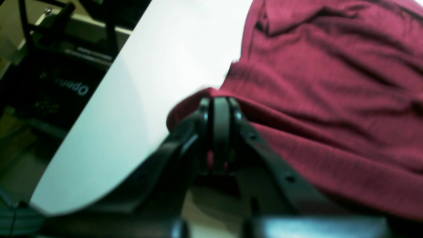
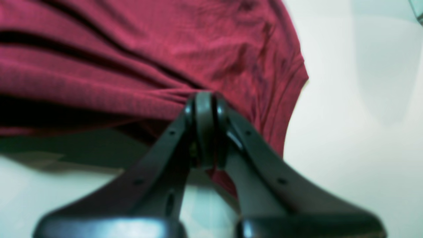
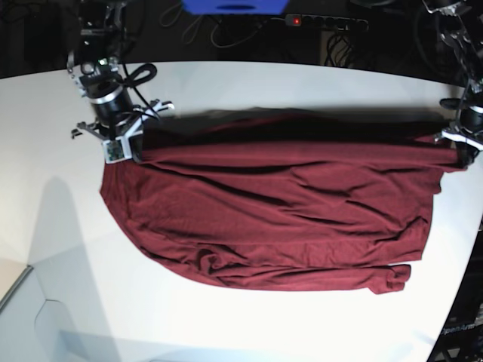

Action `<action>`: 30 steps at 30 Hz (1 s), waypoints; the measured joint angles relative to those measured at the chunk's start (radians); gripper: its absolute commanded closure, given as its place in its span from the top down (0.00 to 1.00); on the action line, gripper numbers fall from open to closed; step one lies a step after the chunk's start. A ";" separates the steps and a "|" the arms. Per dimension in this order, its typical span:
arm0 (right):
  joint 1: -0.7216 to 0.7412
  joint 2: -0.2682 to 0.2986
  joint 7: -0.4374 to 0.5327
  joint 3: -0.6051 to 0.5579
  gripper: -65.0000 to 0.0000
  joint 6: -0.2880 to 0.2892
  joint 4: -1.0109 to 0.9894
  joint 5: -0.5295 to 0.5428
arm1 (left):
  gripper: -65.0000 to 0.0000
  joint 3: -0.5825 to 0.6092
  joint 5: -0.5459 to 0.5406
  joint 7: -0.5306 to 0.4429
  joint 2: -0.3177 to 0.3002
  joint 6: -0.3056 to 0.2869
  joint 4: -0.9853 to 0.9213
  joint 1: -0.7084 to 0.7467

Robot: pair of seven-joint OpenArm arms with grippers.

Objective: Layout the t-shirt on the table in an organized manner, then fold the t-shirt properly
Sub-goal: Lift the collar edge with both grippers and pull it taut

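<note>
Black fingers of the left hand [image 1: 219,114] are pressed together on a pinch of the dark red, thin fabric t-shirt [image 3: 279,211] at one end of its raised upper edge. Right hand [image 2: 205,109] pinches the opposite end likewise, cloth bunched between its fingers. Between them that edge is stretched taut and lifted, casting shadow; the remainder lies wrinkled on the large white smooth counter [image 3: 226,324], sleeve [image 3: 389,277] folded near the lower edge.
</note>
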 measured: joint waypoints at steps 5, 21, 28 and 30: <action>0.042 0.000 -0.008 0.000 0.00 0.000 -0.051 -0.002 | 0.00 -0.001 0.015 0.018 0.003 0.003 -0.032 0.000; 0.126 0.008 -0.007 0.000 0.00 0.000 -0.124 -0.005 | 0.00 0.105 0.182 -0.002 0.002 0.003 -0.140 -0.098; 0.126 0.008 -0.008 0.000 0.00 0.000 -0.126 -0.005 | 0.00 0.093 0.182 0.013 0.006 0.003 -0.035 -0.063; 0.126 0.008 -0.008 -0.002 0.00 0.000 -0.126 -0.005 | 0.00 0.050 0.174 0.002 0.022 -0.002 0.063 -0.031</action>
